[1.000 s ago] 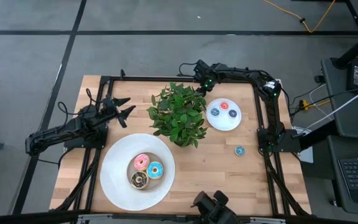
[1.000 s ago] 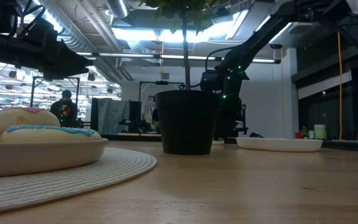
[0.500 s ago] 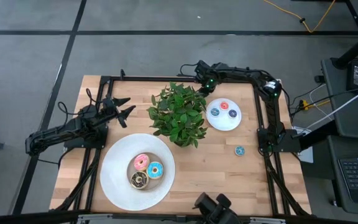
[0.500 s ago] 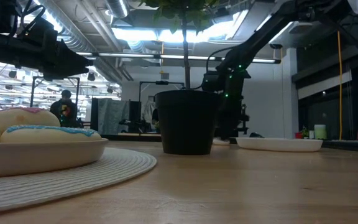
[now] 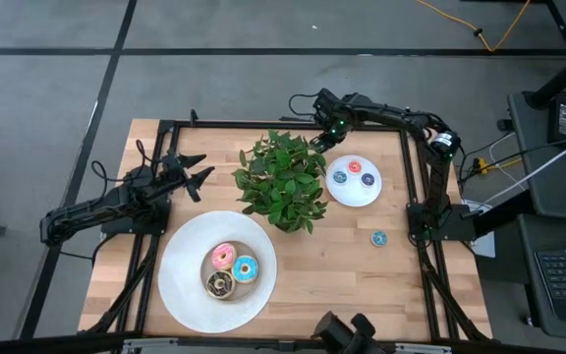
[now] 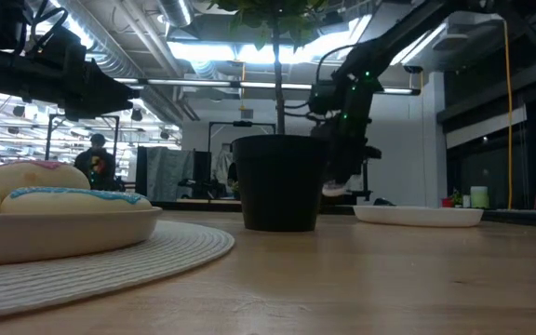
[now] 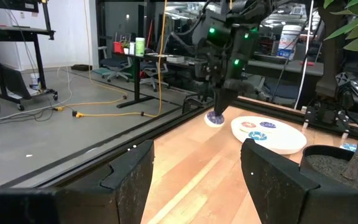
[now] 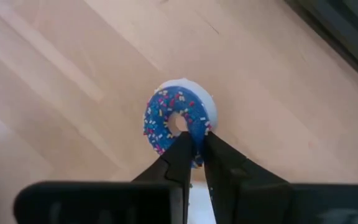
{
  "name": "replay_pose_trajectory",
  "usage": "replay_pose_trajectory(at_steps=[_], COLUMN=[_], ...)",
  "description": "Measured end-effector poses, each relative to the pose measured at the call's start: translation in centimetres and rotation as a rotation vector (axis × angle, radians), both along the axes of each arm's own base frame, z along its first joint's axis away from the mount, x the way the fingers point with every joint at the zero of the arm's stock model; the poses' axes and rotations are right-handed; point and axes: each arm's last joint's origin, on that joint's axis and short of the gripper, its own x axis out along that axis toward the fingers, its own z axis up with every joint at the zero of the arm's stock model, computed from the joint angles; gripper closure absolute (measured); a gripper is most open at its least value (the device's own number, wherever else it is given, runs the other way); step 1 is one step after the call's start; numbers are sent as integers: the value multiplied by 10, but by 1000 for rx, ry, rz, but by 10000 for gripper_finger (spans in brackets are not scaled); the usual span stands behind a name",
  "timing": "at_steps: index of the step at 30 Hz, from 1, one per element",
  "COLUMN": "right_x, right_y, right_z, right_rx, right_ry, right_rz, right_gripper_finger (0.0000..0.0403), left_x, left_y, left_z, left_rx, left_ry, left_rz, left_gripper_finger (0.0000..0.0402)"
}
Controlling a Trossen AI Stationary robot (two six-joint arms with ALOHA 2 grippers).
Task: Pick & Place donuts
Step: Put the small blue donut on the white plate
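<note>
My right gripper is shut on a tiny blue sprinkled donut with a white underside, above the table's far edge behind the plant; the donut shows in the low view too. A small white plate carries three tiny donuts. One teal tiny donut lies flat on the wood. The large white plate holds the pink, light-blue and chocolate donuts. My left gripper waits open, left of the plant. My right gripper pinches one side of the donut's ring between its two fingers, only at their free ends. The fingers come from above, pointing steeply down. The donut hangs tilted below them, its frosted face turned up toward the wrist, lifted clear of the table.
A potted green plant in a black pot stands mid-table between the two plates. Black frame rails run along the table's far and side edges. Bare wood lies near the teal donut. A person stands far off in the room.
My right gripper has risen from the table behind the pot, carrying the tiny blue donut up with it; the donut now hangs clear of the wood.
</note>
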Motion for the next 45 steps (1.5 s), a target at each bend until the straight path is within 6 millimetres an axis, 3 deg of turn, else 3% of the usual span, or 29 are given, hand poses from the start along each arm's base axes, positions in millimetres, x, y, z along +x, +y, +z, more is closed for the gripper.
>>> replay_pose_trajectory(at_steps=[10, 13, 29, 38, 45], right_x=[-7, -13, -68, -90, -92], right_y=[29, 43, 127, 154, 156], right_z=[40, 42, 12, -20, -36], right_rx=[-1, 5, 45, 81, 43], right_ry=[-28, -35, -84, -34, -76], right_rz=[-12, -27, -85, -71, -65], right_gripper_finger=[359, 359, 359, 359, 359], left_x=[0, 0, 0, 0, 0], left_y=[0, 0, 0, 0, 0], left_z=[0, 0, 0, 0, 0], left_rx=[0, 0, 0, 0, 0], left_ry=[0, 0, 0, 0, 0], left_rz=[1, 0, 0, 0, 1], left_gripper_finger=[169, 169, 169, 169, 169])
